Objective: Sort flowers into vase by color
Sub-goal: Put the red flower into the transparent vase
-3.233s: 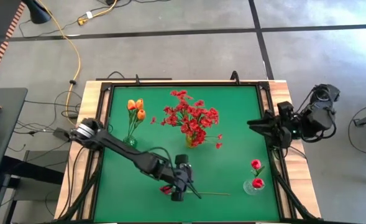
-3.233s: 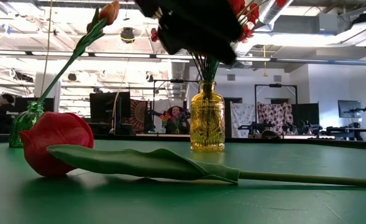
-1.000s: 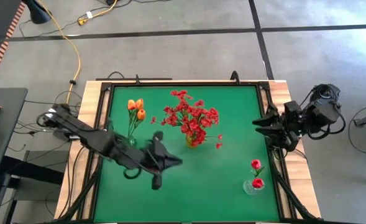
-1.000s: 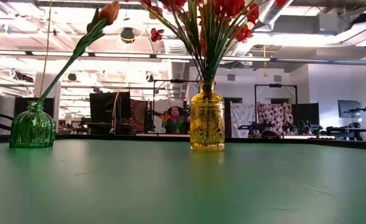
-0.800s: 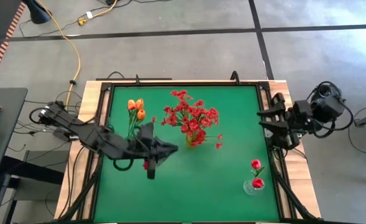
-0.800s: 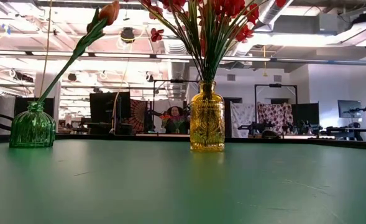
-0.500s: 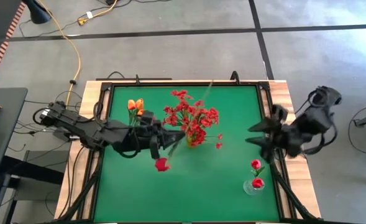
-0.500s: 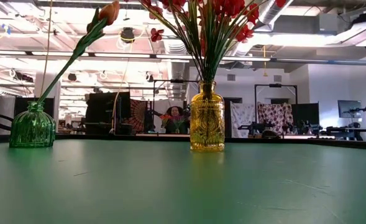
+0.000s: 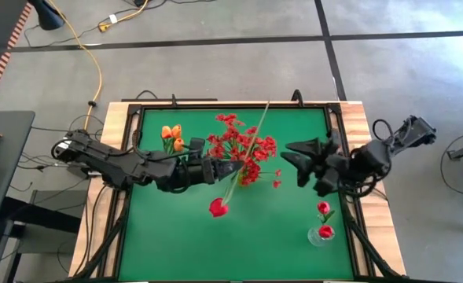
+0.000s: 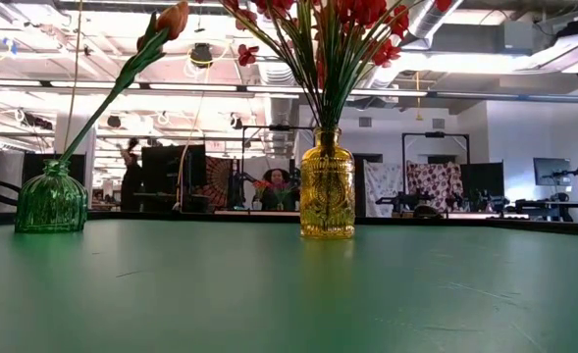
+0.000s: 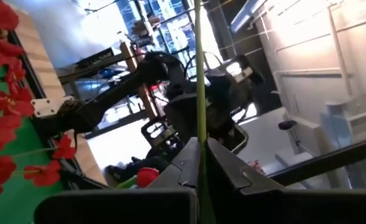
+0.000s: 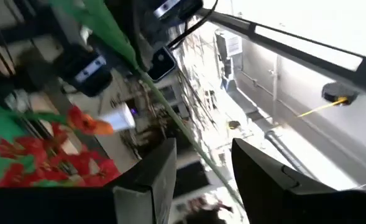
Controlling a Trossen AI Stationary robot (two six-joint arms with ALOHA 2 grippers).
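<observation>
Left hand (image 9: pixel 233 167) pinches red tulip (image 9: pixel 218 207) stem above mid-table.

No words, numbers, labels or signs can be read anywhere in these pictures.
</observation>
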